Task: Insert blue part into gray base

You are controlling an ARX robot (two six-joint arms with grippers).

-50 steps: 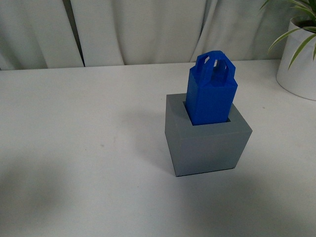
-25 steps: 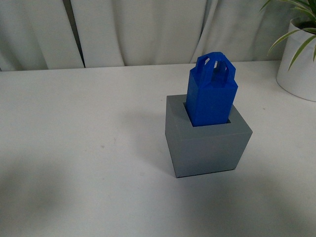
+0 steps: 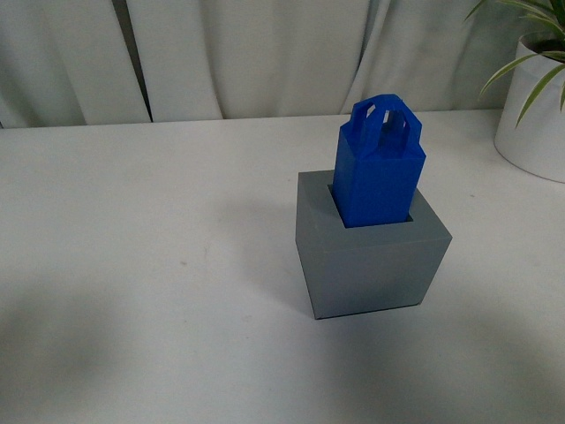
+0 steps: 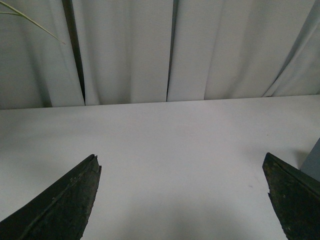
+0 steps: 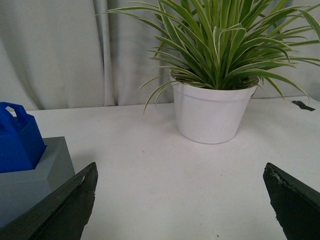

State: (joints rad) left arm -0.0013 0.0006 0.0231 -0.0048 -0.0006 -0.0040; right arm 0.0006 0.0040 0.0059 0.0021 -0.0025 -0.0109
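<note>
The blue part (image 3: 380, 168) stands upright in the square recess of the gray base (image 3: 371, 256), its loop handle on top. Its upper half rises above the base's rim. The right wrist view catches the blue part (image 5: 17, 137) and the gray base (image 5: 35, 175) at one edge. In the left wrist view only a sliver of the gray base (image 4: 314, 161) shows. Neither arm appears in the front view. My left gripper (image 4: 182, 197) is open over bare table. Open too, my right gripper (image 5: 180, 200) holds nothing and stays apart from the base.
A white pot with a long-leaved green plant (image 5: 214, 107) stands on the table beyond my right gripper; the pot (image 3: 534, 115) is at the far right in the front view. Pale curtains (image 3: 247, 53) hang behind the white table (image 3: 159, 265).
</note>
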